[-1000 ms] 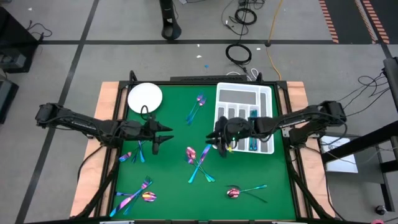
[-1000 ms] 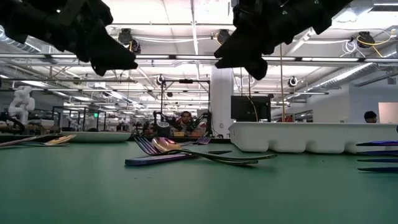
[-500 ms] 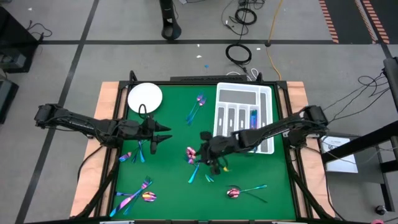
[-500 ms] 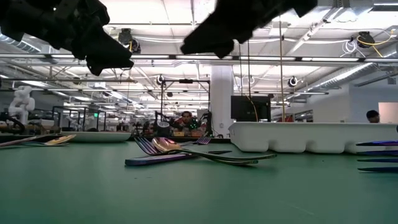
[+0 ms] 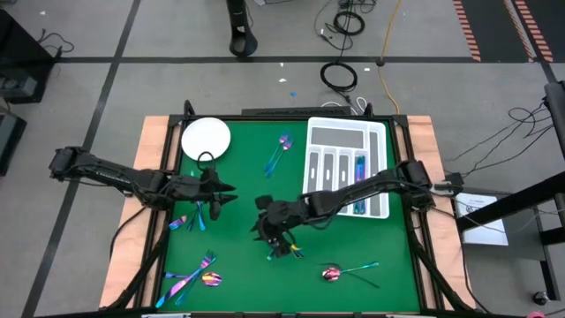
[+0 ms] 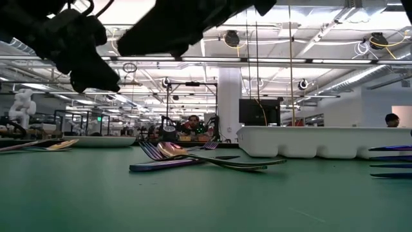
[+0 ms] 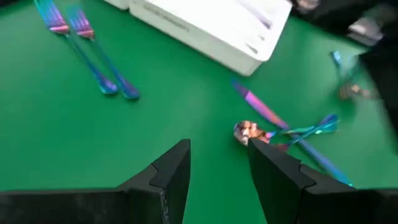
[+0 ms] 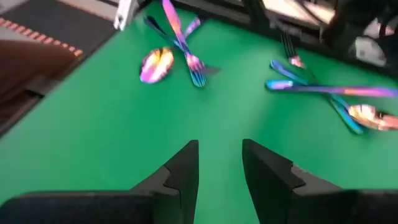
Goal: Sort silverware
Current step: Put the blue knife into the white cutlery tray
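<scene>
Several slim forks, spoons and knives of shiny iridescent pink-to-teal metal (image 5: 284, 240) lie scattered over the green counter (image 5: 247, 177). One crossed heap sits near the middle, a pair (image 5: 281, 152) lies nearer the far edge, a small bunch (image 5: 190, 221) rests towards the left side, more (image 5: 192, 278) lie at the near-left corner, and a spoon with a couple of pieces (image 5: 346, 271) lies near the front on the right. A few pieces already stand in the white compartmented plastic tray (image 5: 346, 134) on the right, and a round white plate (image 5: 206, 137) sits at the far-left corner, apparently bare.

The right gripper (image 5: 271, 226) reaches across from the tray side and hangs over the middle heap, jaws apart and empty. The left gripper (image 5: 219, 193) waits above the left bunch, its jaws also parted with nothing between them.

To my eye these pieces are light, stiff and very slick, and they lie almost flat, so the jaws have little to bite on. Taking one across the narrow handle, near its balance point and clear of its neighbours, looks safest. In the crossed heap a careless pinch could lift two at once or skid one away.
</scene>
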Available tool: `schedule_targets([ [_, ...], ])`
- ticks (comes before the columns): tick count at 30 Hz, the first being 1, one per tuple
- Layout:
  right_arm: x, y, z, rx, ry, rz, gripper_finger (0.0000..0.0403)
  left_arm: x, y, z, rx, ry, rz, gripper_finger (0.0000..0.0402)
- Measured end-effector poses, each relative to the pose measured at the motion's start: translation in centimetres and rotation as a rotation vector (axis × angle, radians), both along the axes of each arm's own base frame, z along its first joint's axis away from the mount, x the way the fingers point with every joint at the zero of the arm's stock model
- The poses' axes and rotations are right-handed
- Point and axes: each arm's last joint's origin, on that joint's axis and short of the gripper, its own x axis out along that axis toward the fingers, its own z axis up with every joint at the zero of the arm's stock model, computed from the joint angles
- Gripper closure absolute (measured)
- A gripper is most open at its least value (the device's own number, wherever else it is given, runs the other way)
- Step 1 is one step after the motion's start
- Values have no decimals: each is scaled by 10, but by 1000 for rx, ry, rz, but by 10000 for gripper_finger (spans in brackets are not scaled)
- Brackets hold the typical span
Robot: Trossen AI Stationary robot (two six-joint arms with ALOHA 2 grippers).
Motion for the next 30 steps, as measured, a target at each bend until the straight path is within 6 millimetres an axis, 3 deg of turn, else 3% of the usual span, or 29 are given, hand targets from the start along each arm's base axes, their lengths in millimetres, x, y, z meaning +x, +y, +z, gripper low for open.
schedule_targets([
  [9,-15,-17,-17,-7,280,-73,289,5,-22,21,7,-49,-19,240],
  [15,-35,-20,-30,-122,497,-5,289,12,-33,25,85,-41,-29,240],
  [30,-36,-27,-32,-281,475,186,289,13,-33,22,124,-17,-22,240],
])
